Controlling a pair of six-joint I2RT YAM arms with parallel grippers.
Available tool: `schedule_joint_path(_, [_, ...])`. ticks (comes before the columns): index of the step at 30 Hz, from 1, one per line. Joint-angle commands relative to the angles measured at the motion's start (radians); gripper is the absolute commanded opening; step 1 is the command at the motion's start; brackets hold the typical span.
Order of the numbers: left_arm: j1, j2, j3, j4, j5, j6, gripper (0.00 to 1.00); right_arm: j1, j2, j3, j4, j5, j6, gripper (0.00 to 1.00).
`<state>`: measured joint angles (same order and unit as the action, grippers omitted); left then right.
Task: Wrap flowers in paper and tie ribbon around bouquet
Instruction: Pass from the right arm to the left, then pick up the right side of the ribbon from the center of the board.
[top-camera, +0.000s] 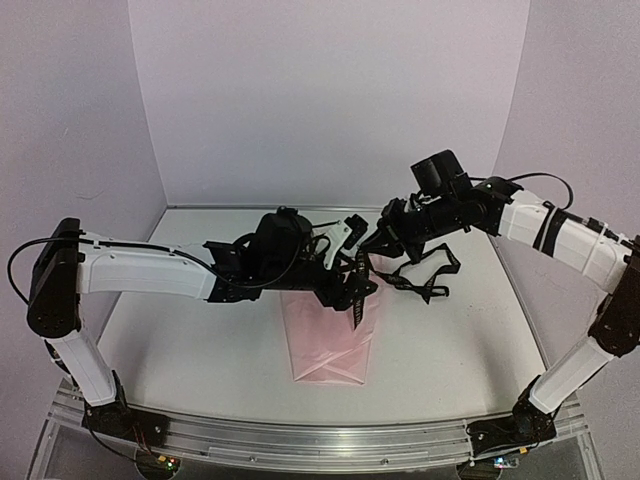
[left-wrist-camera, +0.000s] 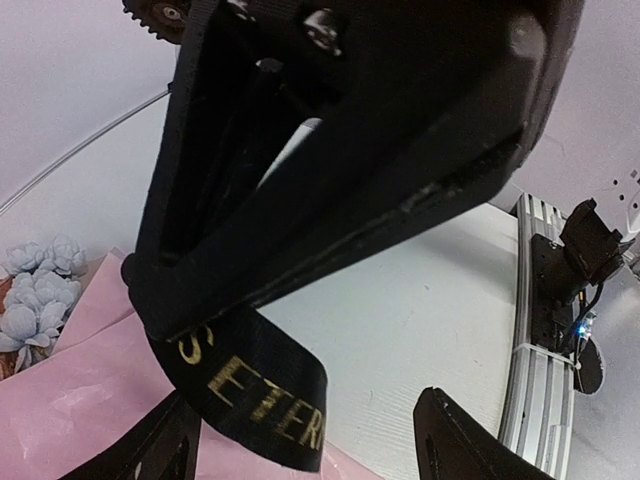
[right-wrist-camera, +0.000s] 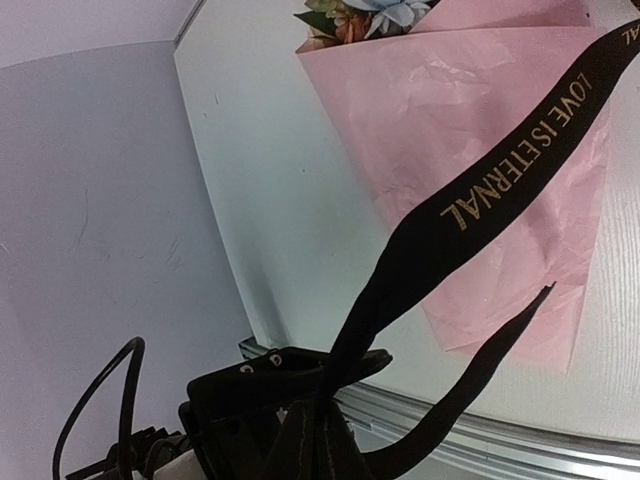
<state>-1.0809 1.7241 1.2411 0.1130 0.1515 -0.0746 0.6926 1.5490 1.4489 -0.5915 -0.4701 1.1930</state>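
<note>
The bouquet lies on the table as a cone of pink paper, with pale blue and peach flowers poking from its far end. In the top view both arms hide the flower heads. My right gripper is shut on the black ribbon, which hangs slack over the paper with gold lettering showing. It hovers above the cone's far end. My left gripper is open close beside it, and a loop of ribbon hangs between its fingers, ungripped. More ribbon trails on the table to the right.
An aluminium rail runs along the near table edge, holding both arm bases; the right base shows in the left wrist view. White walls close off the back and sides. The right arm's black cable loops near its wrist.
</note>
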Motion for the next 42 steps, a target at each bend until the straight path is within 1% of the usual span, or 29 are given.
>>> schedule_joint_path(1, [0.001,-0.005,0.021,0.080,-0.062,0.009,0.73,0.004,-0.041,0.023,-0.006,-0.057,0.009,0.00])
schedule_joint_path(4, [0.001,-0.009,0.021,0.105,-0.093,0.006,0.65,0.004,-0.061,0.005,-0.018,-0.066,-0.010,0.00])
schedule_joint_path(5, [0.001,-0.006,0.025,0.104,-0.106,0.005,0.56,0.004,-0.063,-0.001,-0.019,-0.073,-0.014,0.00])
schedule_joint_path(7, [0.001,-0.001,0.036,0.094,-0.130,0.002,0.28,0.004,-0.075,-0.019,-0.021,-0.078,-0.027,0.00])
schedule_joint_path(8, [0.001,-0.002,0.039,0.086,-0.133,0.000,0.16,0.004,-0.085,-0.032,-0.022,-0.072,-0.039,0.02])
schedule_joint_path(9, [0.001,-0.007,0.037,0.078,-0.135,-0.004,0.06,0.003,-0.094,-0.044,-0.029,-0.064,-0.056,0.07])
schedule_joint_path(10, [0.001,-0.018,0.031,0.069,-0.136,-0.012,0.01,0.002,-0.106,-0.054,-0.049,-0.053,-0.082,0.12])
schedule_joint_path(11, [0.000,-0.031,0.019,0.061,-0.136,-0.022,0.00,-0.001,-0.122,-0.064,-0.081,-0.035,-0.122,0.17])
schedule_joint_path(15, [0.000,-0.113,-0.057,0.022,-0.141,-0.071,0.00,-0.051,-0.187,-0.156,-0.151,0.066,-0.274,0.41])
schedule_joint_path(17, [-0.001,-0.158,-0.097,-0.004,-0.134,-0.093,0.00,-0.091,-0.209,-0.216,-0.152,0.112,-0.342,0.50])
schedule_joint_path(18, [-0.001,-0.179,-0.115,-0.021,-0.133,-0.105,0.00,-0.112,-0.216,-0.246,-0.152,0.143,-0.373,0.52])
schedule_joint_path(22, [-0.001,-0.261,-0.180,-0.097,-0.132,-0.135,0.00,-0.226,-0.184,-0.312,-0.151,0.212,-0.547,0.53])
schedule_joint_path(24, [0.000,-0.292,-0.208,-0.130,-0.132,-0.148,0.00,-0.288,-0.123,-0.291,-0.153,0.238,-0.607,0.54])
schedule_joint_path(26, [-0.001,-0.312,-0.221,-0.157,-0.132,-0.153,0.00,-0.328,-0.033,-0.244,-0.154,0.248,-0.634,0.53])
schedule_joint_path(29, [-0.001,-0.320,-0.226,-0.178,-0.136,-0.156,0.00,-0.373,0.112,-0.173,-0.139,0.250,-0.614,0.50])
schedule_joint_path(33, [-0.001,-0.315,-0.216,-0.191,-0.142,-0.156,0.00,-0.380,0.279,-0.055,-0.133,0.288,-0.596,0.48])
schedule_joint_path(39, [0.000,-0.315,-0.200,-0.208,-0.142,-0.153,0.00,-0.380,0.396,0.002,-0.133,0.367,-0.538,0.48])
schedule_joint_path(42, [-0.001,-0.318,-0.197,-0.210,-0.142,-0.152,0.00,-0.379,0.440,0.016,-0.133,0.376,-0.511,0.47])
